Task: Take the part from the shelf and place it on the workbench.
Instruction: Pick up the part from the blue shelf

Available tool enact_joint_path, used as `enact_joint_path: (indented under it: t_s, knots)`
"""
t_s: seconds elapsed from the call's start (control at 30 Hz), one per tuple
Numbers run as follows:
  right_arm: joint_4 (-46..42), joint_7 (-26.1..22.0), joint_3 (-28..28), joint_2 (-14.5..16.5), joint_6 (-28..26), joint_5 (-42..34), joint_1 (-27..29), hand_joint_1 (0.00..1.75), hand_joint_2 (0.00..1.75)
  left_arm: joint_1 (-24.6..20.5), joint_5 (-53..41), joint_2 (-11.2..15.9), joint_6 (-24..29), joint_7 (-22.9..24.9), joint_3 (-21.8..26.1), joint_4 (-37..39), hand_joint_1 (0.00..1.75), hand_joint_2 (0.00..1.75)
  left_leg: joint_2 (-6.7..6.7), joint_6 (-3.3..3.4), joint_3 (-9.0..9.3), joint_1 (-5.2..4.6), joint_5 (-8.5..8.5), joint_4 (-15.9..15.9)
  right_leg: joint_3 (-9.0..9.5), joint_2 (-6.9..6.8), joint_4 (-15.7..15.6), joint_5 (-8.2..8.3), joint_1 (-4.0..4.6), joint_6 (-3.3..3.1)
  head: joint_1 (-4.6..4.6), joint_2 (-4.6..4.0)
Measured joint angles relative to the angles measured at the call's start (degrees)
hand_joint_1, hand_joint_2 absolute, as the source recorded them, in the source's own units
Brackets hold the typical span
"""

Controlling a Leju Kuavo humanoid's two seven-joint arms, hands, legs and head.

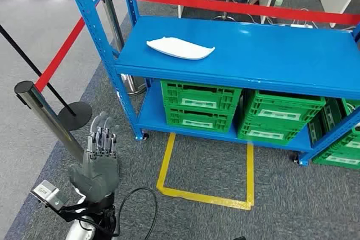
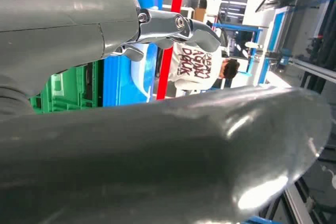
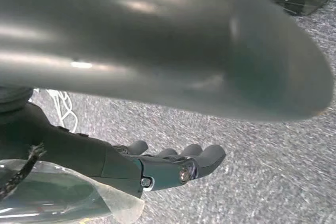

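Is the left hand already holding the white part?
No, the left hand is raised with nothing in it while the white part lies on the shelf.

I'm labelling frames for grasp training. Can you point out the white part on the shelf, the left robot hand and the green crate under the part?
white part (image 1: 180, 48), head view, middle of its top face.
left robot hand (image 1: 98, 164), head view, back of hand.
green crate (image 1: 199, 105), head view, front wall.

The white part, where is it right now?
In the head view the white part lies flat on the blue shelf's top level, toward its left end, above the green crates.
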Motion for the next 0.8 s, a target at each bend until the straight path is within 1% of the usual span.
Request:
enact_joint_path:
  t_s: [0.03, 0.07, 0.1, 0.13, 0.17, 0.2, 0.23, 0.27, 0.33, 0.37, 0.4, 0.43, 0.47, 0.53, 0.57, 0.6, 0.63, 0.67, 0.7, 0.73, 0.77, 0.8]
  knots:
    - [0.00, 0.00, 0.00, 0.00, 0.00, 0.00, 0.01, 0.00, 0.00, 0.02, 0.00, 0.00, 0.04, 0.00, 0.02, 0.01, 0.00, 0.00, 0.00, -0.03, -0.84, 0.01, -0.10, 1.24, 0.06, 0.00, 0.00, -0.06, 0.01, -0.01, 0.00, 0.00]
    - [0.00, 0.01, -0.01, -0.01, 0.00, -0.01, 0.03, 0.00, 0.00, 0.03, 0.00, 0.00, 0.06, 0.00, 0.04, 0.01, 0.00, 0.00, 0.00, -0.02, -1.23, 0.01, 0.33, 1.54, 0.16, 0.03, 0.00, -0.13, 0.01, -0.01, 0.00, 0.00]
    - [0.00, 0.01, -0.01, -0.01, 0.00, -0.01, 0.06, 0.00, 0.00, 0.06, 0.00, 0.00, 0.10, 0.00, 0.08, 0.02, 0.00, 0.00, 0.00, 0.03, -1.83, 0.02, 1.32, 1.79, 0.36, 0.07, 0.01, -0.26, 0.03, 0.00, 0.01, 0.00]
    - [0.00, 0.01, -0.01, -0.01, 0.00, -0.01, 0.07, 0.00, 0.00, 0.07, 0.00, 0.00, 0.13, 0.00, 0.10, 0.02, 0.00, 0.00, 0.00, 0.19, -1.26, 0.01, 3.46, -0.35, 0.65, 0.15, 0.00, -0.40, 0.04, 0.05, -0.01, 0.00]
    - [0.01, 0.01, -0.01, -0.01, 0.00, -0.01, 0.08, 0.00, 0.00, 0.08, 0.00, -0.01, 0.13, 0.00, 0.11, 0.02, 0.00, 0.00, 0.01, 0.50, 0.14, -0.03, 6.20, -4.19, 0.98, 0.22, -0.01, -0.56, 0.07, 0.15, -0.01, 0.00]
    - [0.02, 0.01, 0.00, 0.01, 0.01, -0.01, 0.08, 0.00, 0.00, 0.07, 0.00, -0.01, 0.13, 0.01, 0.11, 0.02, 0.00, 0.00, 0.04, 0.89, 1.69, -0.15, 8.26, -8.05, 1.26, 0.27, -0.01, -0.70, 0.14, 0.29, 0.03, 0.00]
    - [0.03, 0.00, 0.00, 0.03, 0.01, 0.00, 0.06, 0.00, 0.00, 0.05, 0.00, -0.02, 0.13, 0.01, 0.11, 0.02, 0.00, 0.00, 0.06, 1.26, 2.96, -0.29, 9.56, -11.27, 1.38, 0.32, 0.01, -0.81, 0.20, 0.50, 0.01, 0.00]
    - [0.04, 0.00, 0.00, 0.04, 0.01, 0.00, 0.04, 0.00, 0.00, 0.04, 0.00, -0.04, 0.13, 0.01, 0.11, 0.02, 0.00, 0.00, 0.07, 1.54, 3.65, -0.44, 10.03, -13.13, 1.38, 0.29, -0.02, -0.86, 0.24, 0.77, 0.05, 0.00]
    - [0.04, 0.00, 0.00, 0.05, 0.02, 0.00, 0.00, 0.00, 0.00, 0.04, 0.00, -0.07, 0.13, 0.01, 0.11, 0.02, 0.00, 0.00, 0.00, 1.94, 3.80, -0.62, 9.89, -14.00, 1.30, 0.19, -0.22, -0.76, 0.23, 1.45, 0.05, 0.00]
    - [0.04, 0.00, 0.00, 0.05, 0.01, 0.00, -0.01, 0.00, 0.00, 0.05, 0.00, -0.12, 0.13, 0.01, 0.11, 0.02, 0.00, 0.00, -0.02, 2.17, 3.87, -0.49, 10.10, -14.27, 1.20, 0.13, -0.27, -0.80, 0.17, 1.79, 0.09, 0.00]
    - [0.04, -0.01, 0.00, 0.04, 0.01, 0.00, -0.02, 0.00, 0.00, 0.05, 0.00, -0.17, 0.13, 0.00, 0.11, 0.02, 0.00, 0.00, -0.01, 2.45, 4.01, -0.34, 10.34, -14.63, 0.96, 0.12, 0.17, -1.24, 0.17, 2.06, 0.13, 0.00]
    - [0.04, -0.01, 0.00, 0.04, 0.01, 0.00, -0.03, 0.00, 0.00, 0.03, 0.00, -0.23, 0.13, 0.00, 0.11, 0.03, 0.00, 0.00, 0.03, 2.70, 4.14, -0.18, 10.57, -14.99, 0.24, 0.13, 1.65, -2.28, 0.18, 2.29, 0.27, 0.00]
    - [0.04, -0.01, 0.00, 0.03, 0.00, 0.00, -0.02, 0.00, 0.00, 0.01, 0.00, -0.28, 0.13, 0.00, 0.11, 0.03, 0.00, 0.00, 0.09, 2.86, 4.23, -0.04, 10.73, -15.23, -1.07, 0.16, 4.37, -3.88, 0.16, 2.46, 0.40, 0.00]
    - [0.04, 0.02, 0.00, 0.03, 0.00, -0.02, 0.05, 0.00, 0.00, 0.01, 0.02, -0.31, 0.16, 0.01, 0.14, 0.07, 0.00, 0.00, 0.17, 2.98, 4.14, -0.09, 10.74, -15.26, -4.65, 0.18, 12.05, -7.40, 0.15, 2.79, 0.63, 0.00]
    - [0.04, 0.07, -0.01, 0.03, 0.00, -0.04, 0.12, 0.00, 0.00, 0.02, 0.07, -0.31, 0.21, 0.03, 0.15, 0.10, 0.00, 0.00, 0.18, 2.99, 4.13, -0.12, 10.72, -15.25, -6.01, 0.17, 14.83, -8.16, 0.13, 2.93, 0.65, 0.00]
    - [0.04, 0.12, -0.01, 0.03, 0.01, -0.07, 0.19, 0.00, 0.00, 0.03, 0.13, -0.31, 0.25, 0.07, 0.17, 0.13, 0.00, 0.00, 0.17, 2.99, 4.16, -0.14, 10.70, -15.23, -6.48, 0.17, 15.69, -7.86, 0.12, 3.02, 0.67, 0.00]
    - [0.04, 0.16, -0.01, 0.03, 0.02, -0.07, 0.23, 0.00, 0.00, 0.03, 0.20, -0.31, 0.22, 0.10, 0.17, 0.16, 0.00, 0.00, 0.13, 2.93, 4.26, -0.13, 10.64, -15.22, -5.74, 0.16, 14.10, -6.43, 0.10, 3.04, 0.67, 0.00]
    - [0.04, 0.17, -0.01, 0.01, 0.04, -0.05, 0.22, 0.00, 0.00, 0.03, 0.34, -0.30, -0.03, 0.12, 0.15, 0.17, 0.00, 0.00, 0.09, 2.82, 4.42, -0.11, 10.55, -15.20, -4.00, 0.14, 10.55, -4.31, 0.04, 3.02, 0.69, 0.00]
    - [0.04, 0.11, -0.01, -0.02, 0.10, -0.02, 0.16, 0.00, 0.00, 0.01, 0.51, -0.26, -0.53, 0.10, 0.09, 0.17, 0.00, 0.00, 0.06, 2.61, 4.58, -0.13, 10.31, -15.20, -1.88, 0.14, 6.36, -2.65, -0.02, 2.99, 0.72, 0.00]
    - [0.04, 0.00, 0.01, -0.04, 0.19, 0.02, 0.04, 0.00, 0.00, -0.01, 0.74, -0.20, -1.34, -0.03, 0.01, 0.17, 0.00, 0.00, 0.00, 2.31, 4.67, -0.25, 9.85, -15.14, 0.15, 0.18, 2.68, -1.77, -0.05, 2.78, 0.75, 0.00]
    - [0.04, -0.14, 0.02, -0.05, 0.29, 0.08, -0.06, 0.00, 0.00, -0.03, 1.02, -0.10, -2.38, -0.23, -0.11, 0.17, 0.00, 0.00, -0.02, 1.99, 4.74, -0.38, 9.35, -15.15, 1.50, 0.20, 0.29, -1.60, -0.05, 2.51, 0.72, 0.00]
    - [0.04, -0.27, 0.03, -0.05, 0.40, 0.12, -0.10, 0.00, 0.00, -0.05, 1.24, -0.01, -3.36, -0.48, -0.23, 0.17, 0.00, 0.00, -0.05, 1.67, 4.79, -0.50, 8.87, -15.19, 2.16, 0.23, -0.70, -2.09, 0.02, 2.17, 0.68, 0.00]
